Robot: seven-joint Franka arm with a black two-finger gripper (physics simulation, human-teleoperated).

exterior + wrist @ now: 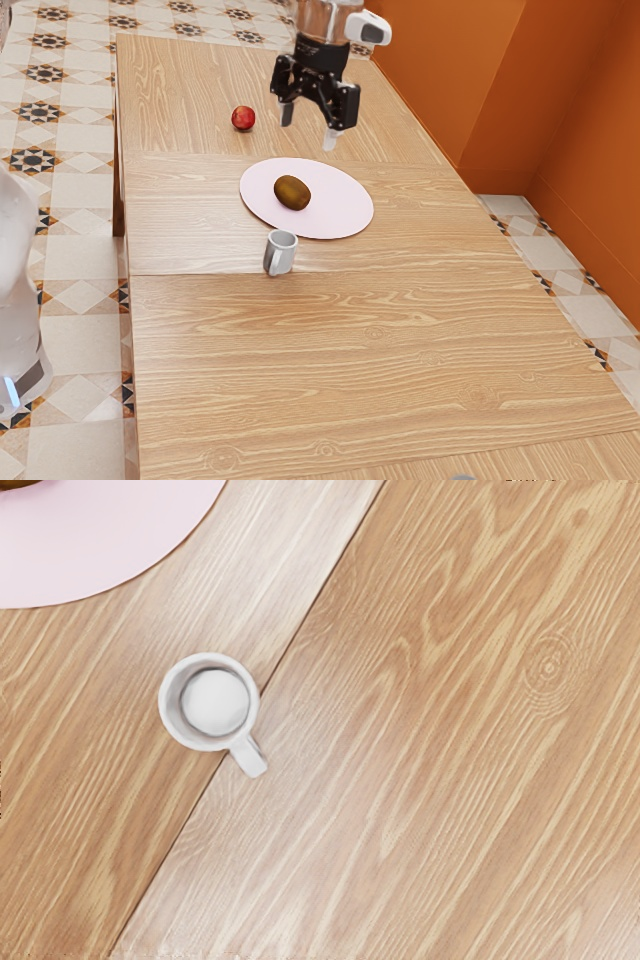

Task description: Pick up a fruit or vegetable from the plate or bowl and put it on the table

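The wrist view crops plate [90,540] and probable kiwi [16,483].

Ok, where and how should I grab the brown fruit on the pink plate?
Come straight down with the open claw and pinch the brown fruit around its middle, one finger on each long flank. It is an oval lying on its side, and the plate looks flat, so that narrower width should be the easiest hold.

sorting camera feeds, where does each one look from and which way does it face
Exterior view: at the arm's side, looking down across the table; the open pincer and white arm base show.
Wrist view: on the arm's hand, facing down at the mug and tabletop.
Shared: mug, pink plate, part of the brown fruit or vegetable.
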